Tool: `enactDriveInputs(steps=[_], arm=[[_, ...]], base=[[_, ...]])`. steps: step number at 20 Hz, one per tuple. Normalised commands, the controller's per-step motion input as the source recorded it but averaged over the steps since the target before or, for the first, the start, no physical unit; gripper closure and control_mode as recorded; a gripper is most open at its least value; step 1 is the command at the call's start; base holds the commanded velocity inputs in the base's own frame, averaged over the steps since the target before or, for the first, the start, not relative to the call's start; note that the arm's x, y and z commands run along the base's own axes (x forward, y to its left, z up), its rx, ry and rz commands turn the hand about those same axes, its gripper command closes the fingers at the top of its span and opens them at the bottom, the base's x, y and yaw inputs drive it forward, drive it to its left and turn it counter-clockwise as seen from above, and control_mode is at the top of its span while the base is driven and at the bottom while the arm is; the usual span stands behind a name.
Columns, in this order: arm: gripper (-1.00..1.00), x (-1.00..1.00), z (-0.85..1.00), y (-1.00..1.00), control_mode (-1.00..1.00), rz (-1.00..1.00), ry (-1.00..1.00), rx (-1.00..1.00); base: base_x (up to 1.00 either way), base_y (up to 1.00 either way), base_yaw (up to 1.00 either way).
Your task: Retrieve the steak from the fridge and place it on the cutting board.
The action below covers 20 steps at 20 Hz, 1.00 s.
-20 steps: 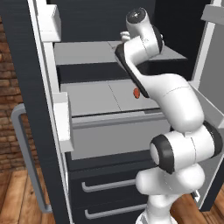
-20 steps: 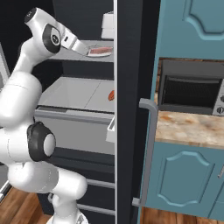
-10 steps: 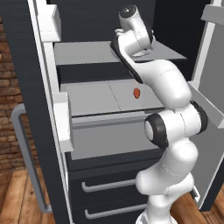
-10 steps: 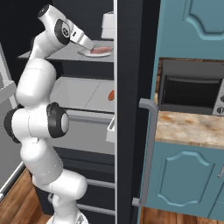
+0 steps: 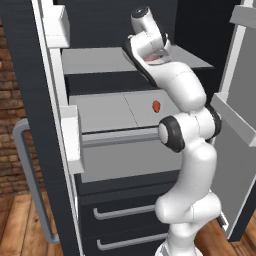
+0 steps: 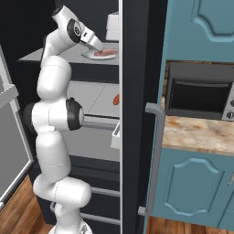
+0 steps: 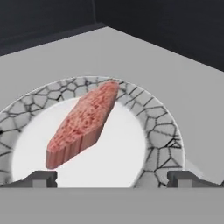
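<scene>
The steak (image 7: 83,122) is a pinkish-red slab lying on a pale plate (image 7: 162,127) with a crackled rim, on the upper shelf (image 5: 100,60) of the open fridge (image 6: 132,91). My gripper (image 7: 112,178) is open just above the plate, with both dark fingertips over it and nothing between them. From the right base view, the gripper (image 6: 100,48) hovers right over the near edge of the steak (image 6: 106,54). The steak (image 5: 156,58) peeks out pink under the hand. The cutting board is out of view.
A small round orange-red item (image 5: 156,105) lies on the lower shelf. The left door with white bins (image 5: 70,140) and grey bar handle (image 5: 30,180) stands open, as does the right door (image 5: 235,115). A microwave (image 6: 196,96) stands above a stone counter (image 6: 196,135) to the right.
The arm has straightened and reached deeper into the fridge, bringing the hand down close to the plate and steak. The jaws have stayed open.
</scene>
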Motion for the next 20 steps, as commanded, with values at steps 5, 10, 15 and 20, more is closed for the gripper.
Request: enactDriveInputs(steps=[5, 10, 15, 20], arm=[[-1.0, 0.45, -0.02, 0.0, -1.0, 0.0, 0.0, 0.0], [-1.0, 0.59, -0.06, 0.0, -1.0, 0.0, 0.03, 0.0], [-1.0, 0.16, -0.06, -0.03, -1.0, -0.01, 0.09, 0.0], [-1.0, -0.19, -0.07, -0.07, -1.0, -0.06, 0.05, 0.0]], base=[[0.0, 0.0, 0.0], [0.0, 0.0, 0.0], [0.0, 0.0, 0.0], [0.0, 0.0, 0.0]])
